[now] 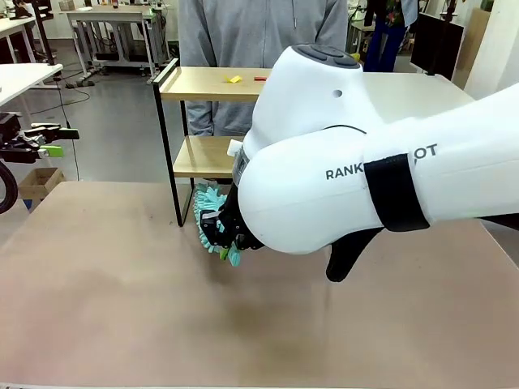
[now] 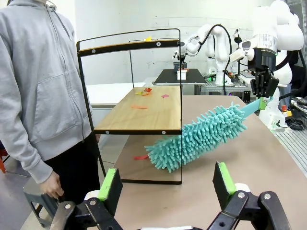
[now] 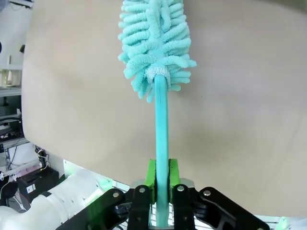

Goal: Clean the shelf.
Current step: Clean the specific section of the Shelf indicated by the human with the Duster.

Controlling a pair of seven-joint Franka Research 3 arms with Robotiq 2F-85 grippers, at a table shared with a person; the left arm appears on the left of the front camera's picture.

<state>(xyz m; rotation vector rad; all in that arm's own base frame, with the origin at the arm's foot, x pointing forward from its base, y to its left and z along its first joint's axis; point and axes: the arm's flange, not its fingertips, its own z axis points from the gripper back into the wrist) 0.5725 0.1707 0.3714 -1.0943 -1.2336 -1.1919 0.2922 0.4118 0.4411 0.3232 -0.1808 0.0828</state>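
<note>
The shelf (image 1: 207,83) stands at the table's far side, with two wooden boards in a black frame. Small red and yellow scraps (image 1: 235,79) lie on its top board. More red and orange scraps (image 2: 144,92) lie on the lower board (image 2: 144,115). My right gripper (image 1: 225,235) is shut on the handle of a teal fluffy duster (image 2: 199,136). The duster's head slants down in front of the shelf (image 2: 129,46), just under the lower board's front edge. In the right wrist view my right gripper (image 3: 162,172) clamps the duster (image 3: 156,43). My left gripper (image 2: 167,187) stands open, facing the shelf.
A person in a grey hoodie (image 2: 38,86) stands close beside the shelf, hand hanging down. One red scrap (image 2: 140,156) lies on the table under the shelf. My big white right arm (image 1: 365,162) hides the shelf's right half. My left gripper (image 1: 49,148) hangs at the far left.
</note>
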